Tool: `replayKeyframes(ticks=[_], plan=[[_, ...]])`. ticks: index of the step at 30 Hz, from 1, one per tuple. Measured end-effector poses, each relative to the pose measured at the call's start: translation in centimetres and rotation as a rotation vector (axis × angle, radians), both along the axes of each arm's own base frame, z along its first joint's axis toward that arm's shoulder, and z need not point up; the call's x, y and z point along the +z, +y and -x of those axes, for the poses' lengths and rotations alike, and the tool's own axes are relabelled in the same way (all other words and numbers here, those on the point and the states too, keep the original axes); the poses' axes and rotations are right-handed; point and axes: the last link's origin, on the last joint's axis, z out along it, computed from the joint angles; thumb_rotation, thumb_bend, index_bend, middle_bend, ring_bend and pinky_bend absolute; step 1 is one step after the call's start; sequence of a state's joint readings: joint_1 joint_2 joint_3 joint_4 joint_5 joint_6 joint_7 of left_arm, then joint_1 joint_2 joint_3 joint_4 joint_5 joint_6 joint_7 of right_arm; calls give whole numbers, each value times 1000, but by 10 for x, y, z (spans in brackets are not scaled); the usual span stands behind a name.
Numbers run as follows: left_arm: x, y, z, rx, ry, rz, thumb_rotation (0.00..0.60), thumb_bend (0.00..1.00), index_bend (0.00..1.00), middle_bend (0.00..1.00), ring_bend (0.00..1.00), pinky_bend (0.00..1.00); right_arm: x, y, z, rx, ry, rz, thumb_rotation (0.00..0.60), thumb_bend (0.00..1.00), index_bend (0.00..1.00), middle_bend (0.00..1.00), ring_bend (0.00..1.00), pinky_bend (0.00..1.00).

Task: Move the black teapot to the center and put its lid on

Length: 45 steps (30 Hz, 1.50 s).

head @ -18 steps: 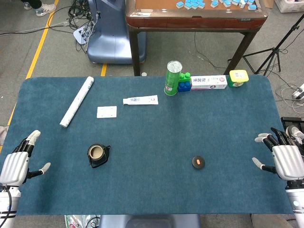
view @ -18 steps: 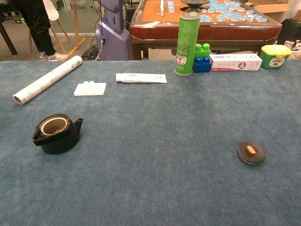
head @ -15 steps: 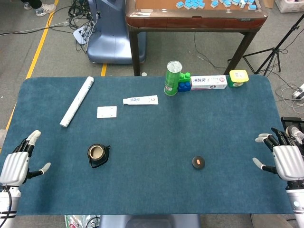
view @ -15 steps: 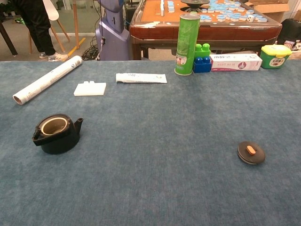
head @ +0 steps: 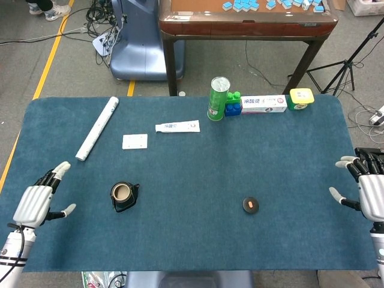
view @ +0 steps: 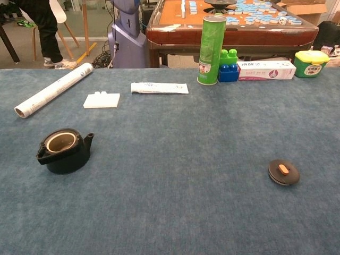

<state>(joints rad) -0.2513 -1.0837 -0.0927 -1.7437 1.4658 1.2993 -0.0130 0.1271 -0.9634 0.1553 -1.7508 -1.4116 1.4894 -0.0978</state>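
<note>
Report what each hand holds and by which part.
Nothing. Left hand and right hand are open, off the teapot and lid.

Our left hand (head: 39, 202) has shifted toward three o'clock, further onto the table and closer to the teapot (head: 124, 196), its fingers spread and holding nothing. Our right hand (head: 367, 191) has drawn back toward three o'clock, partly past the frame edge and further from the lid (head: 251, 205).

The head view looks steeply down over the whole table (head: 198, 252); the chest view skims low across it.
</note>
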Motion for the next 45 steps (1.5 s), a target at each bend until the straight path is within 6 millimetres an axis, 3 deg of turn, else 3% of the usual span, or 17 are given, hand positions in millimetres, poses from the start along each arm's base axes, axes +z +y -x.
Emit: replayKeyframes(ticks=[12,30,45], plan=[[-36,16,-23,-134,15,164,600,151,6,85,109,198,-2,-2,2,-32,1,-14,600,219,351,300,99,119],[-94,24,-40,-227,60,293,600,150,0,66,109,199,-5,-3,10,-63,-1,-21,600,219,351,300,99,119],[-116,41,-40,-195,93,312,600,150,0,62,107,198,-3,-1,13,-70,-3,-20,600,219,351,300,99,119]])
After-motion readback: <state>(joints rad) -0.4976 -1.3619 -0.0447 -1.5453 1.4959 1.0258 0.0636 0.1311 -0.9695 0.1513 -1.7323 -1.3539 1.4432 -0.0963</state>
